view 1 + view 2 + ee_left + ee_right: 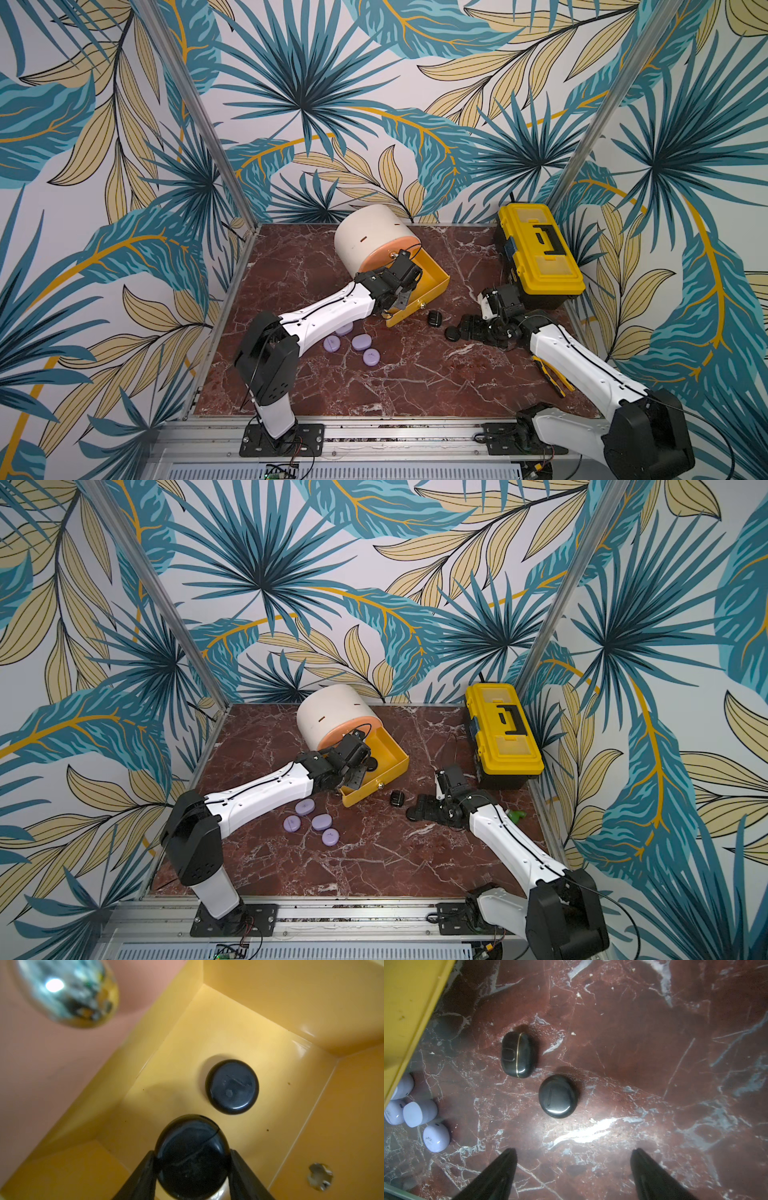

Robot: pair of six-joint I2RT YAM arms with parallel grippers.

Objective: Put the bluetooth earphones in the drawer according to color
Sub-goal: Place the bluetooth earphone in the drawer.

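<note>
we count four lilac cases (361, 341), two loose black cases (558, 1096) unsorted before the yellow drawer (415, 309); right claw (574, 1150) apart beside the latter. above the drawer left claw (192, 1152) clamps held black case (192, 1142); one stored black case (232, 1086) inside.

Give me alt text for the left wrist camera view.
The left gripper holds a black earphone case over the open yellow drawer, where a second black case lies. A blurred metal knob sits on the peach drawer front.
</note>
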